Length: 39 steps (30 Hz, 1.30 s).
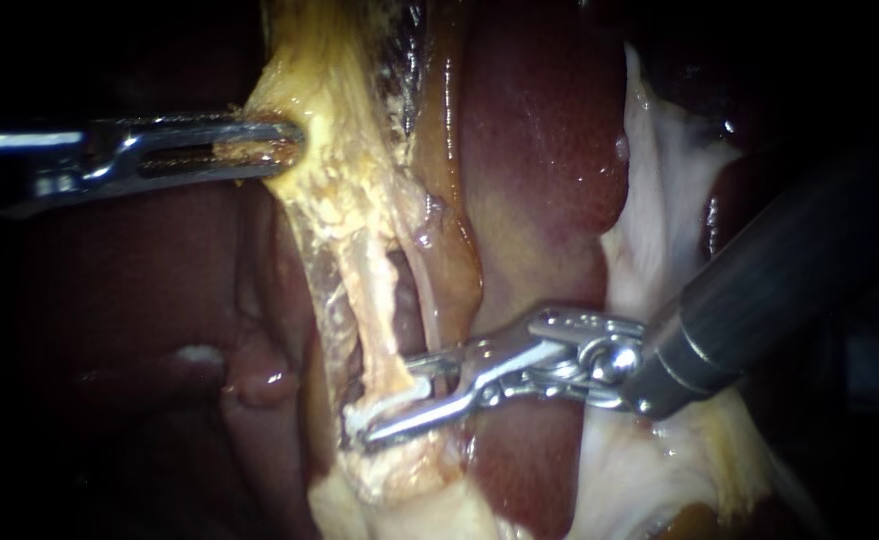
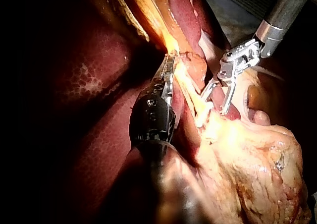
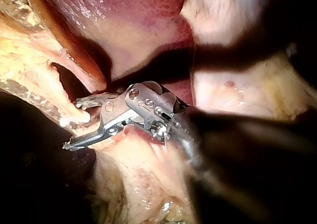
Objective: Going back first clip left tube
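Observation:
The left tube [image 1: 369, 300] is a pale strand that runs down from the yellow tissue [image 1: 329, 170]. My right instrument [image 1: 384, 400] has its jaws open astride the tube's lower part, one jaw on either side with a gap showing. A small white piece [image 1: 359, 413] lies across the tube by the lower jaw; it is a clip. The right wrist view shows the same straddle, the right instrument [image 3: 73, 125] around the tube [image 3: 69, 110]. My left instrument [image 1: 277, 148] is shut on the yellow tissue and holds it to the left, as the left wrist view shows for the left instrument [image 2: 171, 61].
A thinner translucent strand [image 1: 424, 290] runs just right of the left tube. Dark red liver [image 1: 539, 150] lies behind, with pale white tissue [image 1: 659, 200] to its right. Lumpy yellow fat [image 2: 257, 159] spreads below the tubes. The right instrument's shaft [image 1: 779, 270] crosses the lower right.

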### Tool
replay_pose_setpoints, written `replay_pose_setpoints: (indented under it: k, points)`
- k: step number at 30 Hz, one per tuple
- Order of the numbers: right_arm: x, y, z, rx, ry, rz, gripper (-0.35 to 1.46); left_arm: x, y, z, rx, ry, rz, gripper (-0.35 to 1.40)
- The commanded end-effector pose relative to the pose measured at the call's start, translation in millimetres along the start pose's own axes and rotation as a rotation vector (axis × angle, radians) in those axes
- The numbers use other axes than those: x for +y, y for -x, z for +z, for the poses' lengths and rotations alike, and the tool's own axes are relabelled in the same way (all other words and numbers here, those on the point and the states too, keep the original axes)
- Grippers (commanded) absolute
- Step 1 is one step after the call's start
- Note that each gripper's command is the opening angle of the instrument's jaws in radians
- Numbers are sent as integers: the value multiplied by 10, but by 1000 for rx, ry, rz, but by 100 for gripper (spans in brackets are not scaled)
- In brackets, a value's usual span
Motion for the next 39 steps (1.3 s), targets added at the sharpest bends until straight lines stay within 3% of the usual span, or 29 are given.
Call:
replay_pose_setpoints:
  k: [1, 6, 14, 20, 25, 30, 39]
  points:
    - [-1, 0, -6, 0, 11, -9, 59, 0, 0, -1, 0, 0, 0, -35]
    - [-7, -2, -29, 12, 48, -64, 60, 0, 0, -1, 0, -1, 0, -35]
    - [-14, -7, -64, 1, 123, -383, 60, 0, 0, -1, 0, -1, 0, -35]
    - [-20, -19, -96, 5, 183, -550, 60, 0, 0, -2, 0, -1, 0, -35]
    - [-31, -34, -124, 20, 220, -602, 60, 1, 0, -2, 0, -1, 1, -35]
    - [-45, -43, -136, 35, 212, -609, 60, 3, -1, 1, 0, -1, 1, -35]
    - [-50, -40, -135, 31, 191, -625, 60, 22, -15, 25, -7, 9, 9, -35]
